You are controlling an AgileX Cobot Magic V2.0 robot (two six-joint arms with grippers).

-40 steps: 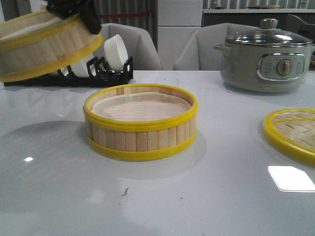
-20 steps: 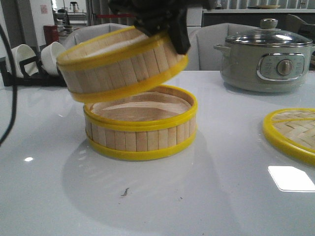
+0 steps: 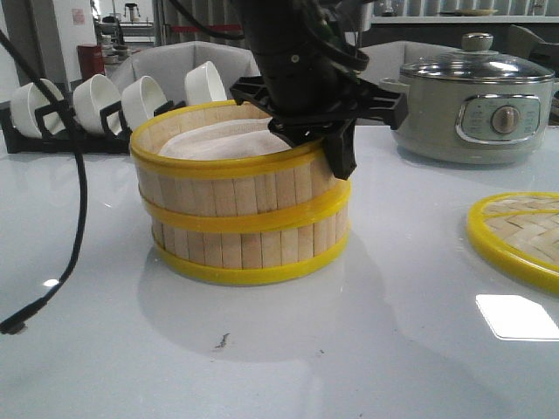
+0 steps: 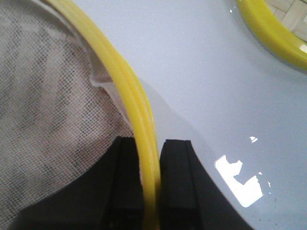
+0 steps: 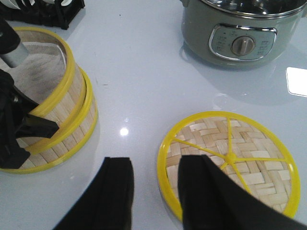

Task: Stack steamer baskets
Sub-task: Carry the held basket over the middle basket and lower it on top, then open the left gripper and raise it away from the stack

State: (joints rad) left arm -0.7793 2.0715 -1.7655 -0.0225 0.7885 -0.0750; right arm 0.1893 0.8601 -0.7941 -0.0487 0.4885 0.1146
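Carried upper basket (image 3: 229,170) now lowered onto lower basket (image 3: 253,249), slightly tilted. Left pincer (image 4: 151,184) pinching right rim. Level, seat, then release. Right pincer (image 5: 156,191) spread, idle above tabletop (image 3: 393,349).

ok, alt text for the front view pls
Left gripper holds the rim of the upper steamer basket, set slightly tilted on the lower steamer basket on a white table. Behind are a grey electric pot and racked bowls; a woven lid lies right.
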